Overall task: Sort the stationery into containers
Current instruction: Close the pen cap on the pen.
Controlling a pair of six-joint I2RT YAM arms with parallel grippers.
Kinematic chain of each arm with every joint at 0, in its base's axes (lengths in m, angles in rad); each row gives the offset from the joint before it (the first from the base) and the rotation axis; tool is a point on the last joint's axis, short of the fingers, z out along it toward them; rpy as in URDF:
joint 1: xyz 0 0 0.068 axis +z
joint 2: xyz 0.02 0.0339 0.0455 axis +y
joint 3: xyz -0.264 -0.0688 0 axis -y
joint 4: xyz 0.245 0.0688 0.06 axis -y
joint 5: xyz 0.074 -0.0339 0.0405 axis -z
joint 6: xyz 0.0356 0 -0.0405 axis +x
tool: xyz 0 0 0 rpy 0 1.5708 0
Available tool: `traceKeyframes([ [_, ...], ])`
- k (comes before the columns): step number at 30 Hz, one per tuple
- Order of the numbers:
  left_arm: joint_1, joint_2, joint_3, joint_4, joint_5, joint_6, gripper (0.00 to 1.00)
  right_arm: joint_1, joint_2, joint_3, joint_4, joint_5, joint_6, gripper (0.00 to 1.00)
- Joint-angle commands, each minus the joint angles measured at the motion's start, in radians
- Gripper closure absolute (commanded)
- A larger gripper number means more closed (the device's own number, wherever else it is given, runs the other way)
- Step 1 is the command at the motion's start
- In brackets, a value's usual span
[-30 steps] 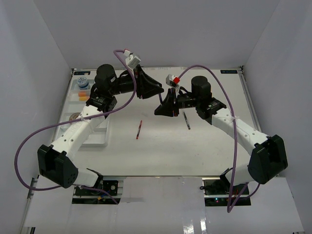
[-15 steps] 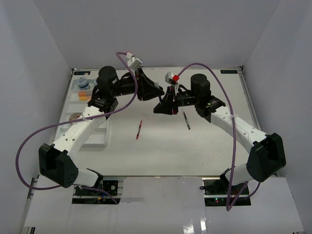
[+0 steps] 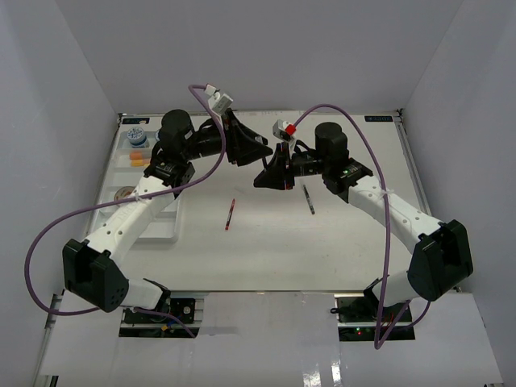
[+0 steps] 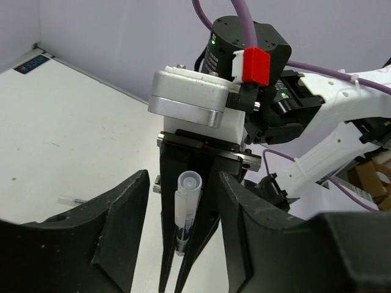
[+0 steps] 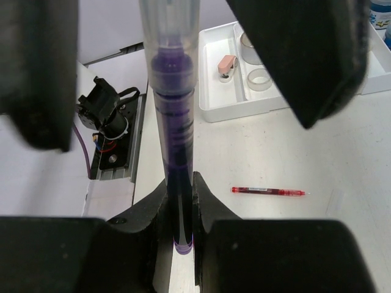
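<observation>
Compared with a second ago, the left claw [image 3: 260,150] is still sitting about as close to the right claw [image 3: 263,181]. In the top view the gap between them is almost gone, and both are hanging above the far middle of the tabletop [image 3: 266,250]. The right claw is clamping a purple pen [image 5: 174,122] by its lower end. The left claw's fingers [image 4: 119,226] are standing apart, one on each side of the pen and not yet pressing it. To my judgement the arms are preparing a handover, so that the left arm, which is nearer to the tray [image 5: 269,102], can carry the pen there. The pen is therefore in the air and not sorted yet.

A red pen [image 3: 230,214] and a dark pen [image 3: 309,199] are lying loose on the tabletop, well apart from each other. The tray is lying at the left side and is already holding two rolls [image 5: 259,77] and a pink stapler [image 5: 227,66].

The tabletop is white and flat. Plain pale walls [image 3: 258,48] are enclosing it on three sides, and purple cables [image 3: 48,234] are looping from the arms.
</observation>
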Motion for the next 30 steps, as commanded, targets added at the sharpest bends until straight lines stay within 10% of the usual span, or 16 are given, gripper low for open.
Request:
traceKeyframes([
  [1,-0.002,-0.047,0.036,0.002,-0.079,0.025,0.42,-0.001,-0.009,-0.011,0.028,-0.004,-0.009,0.92],
  [30,-0.002,-0.013,0.049,0.001,-0.041,0.015,0.57,-0.001,-0.009,-0.014,0.011,-0.001,-0.017,0.92],
])
